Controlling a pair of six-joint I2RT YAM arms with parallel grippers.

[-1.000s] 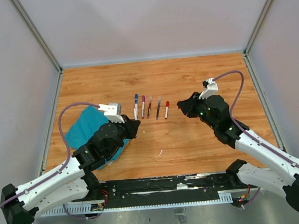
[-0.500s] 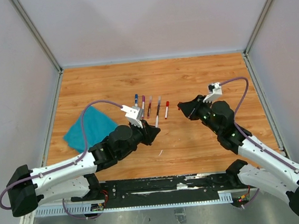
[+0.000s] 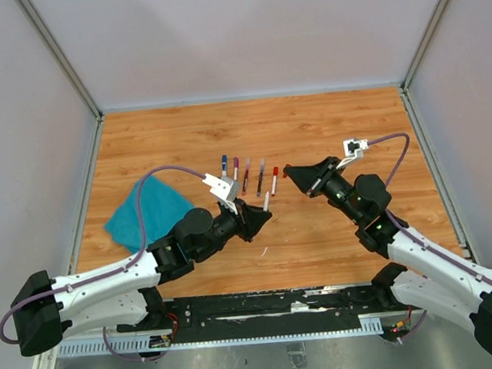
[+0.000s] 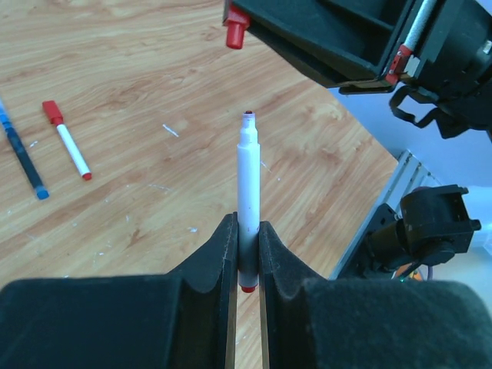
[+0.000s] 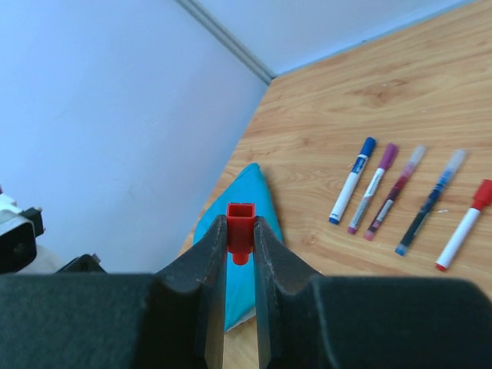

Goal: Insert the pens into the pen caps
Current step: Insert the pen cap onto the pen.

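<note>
A red-tipped white pen (image 4: 247,173) is clamped in the left tool (image 4: 246,234), a red cap (image 5: 241,218) pinched in the right tool (image 5: 240,244).

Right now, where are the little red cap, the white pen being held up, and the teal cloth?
red cap (image 5: 241,229): right wrist view, on its red body.
white pen (image 4: 247,177): left wrist view, middle of its barrel.
teal cloth (image 3: 161,210): top view, near its centre.
</note>
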